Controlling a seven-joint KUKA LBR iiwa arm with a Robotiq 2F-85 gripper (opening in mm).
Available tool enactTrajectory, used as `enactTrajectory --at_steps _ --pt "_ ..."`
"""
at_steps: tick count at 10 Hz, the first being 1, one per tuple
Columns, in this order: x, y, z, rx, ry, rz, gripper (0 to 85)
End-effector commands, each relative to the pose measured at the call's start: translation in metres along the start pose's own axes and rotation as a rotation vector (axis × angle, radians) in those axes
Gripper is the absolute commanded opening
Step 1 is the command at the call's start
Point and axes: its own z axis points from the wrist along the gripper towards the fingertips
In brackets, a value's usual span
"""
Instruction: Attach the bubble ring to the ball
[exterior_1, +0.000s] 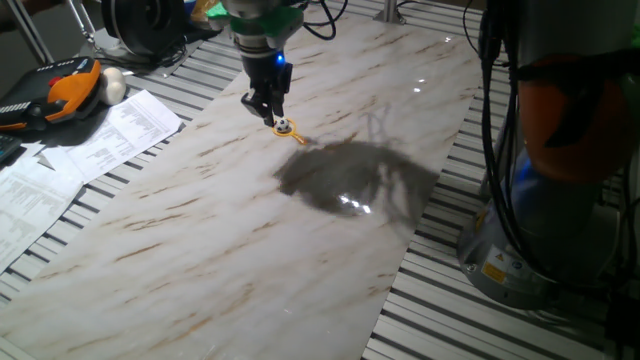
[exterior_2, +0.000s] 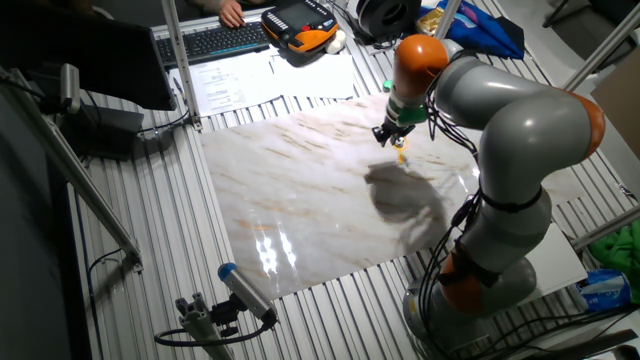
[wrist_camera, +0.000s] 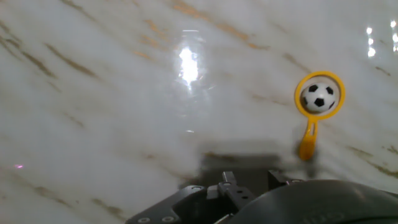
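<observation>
The bubble ring (wrist_camera: 298, 102), a thin yellow loop with a short orange handle (wrist_camera: 306, 144), lies flat on the marble board (exterior_1: 230, 240). The ball (wrist_camera: 319, 96), tiny and white with black patches, sits inside the loop. Both show in one fixed view as a small spot, the ring (exterior_1: 291, 132) around the ball (exterior_1: 284, 125). The ring also shows in the other fixed view (exterior_2: 401, 153). My gripper (exterior_1: 268, 112) hangs just above and beside them, to their left, with its fingers apart and nothing between them. It also shows in the other fixed view (exterior_2: 388, 135).
Printed papers (exterior_1: 95, 140) lie left of the board. An orange-black handheld unit (exterior_1: 60, 90) and a larger plain off-white ball (exterior_1: 113, 86) sit at the far left. A keyboard (exterior_2: 215, 40) is at the back. My arm's base (exterior_1: 540, 230) stands at the right.
</observation>
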Motion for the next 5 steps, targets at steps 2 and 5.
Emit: enactTrajectory --at_steps 2,5 --pt "0.0045 0.0064 -0.0091 -0.008 -0.001 0.009 34.0" --pt "0.0080 0.0086 -0.0150 -0.013 0.008 0.010 34.0"
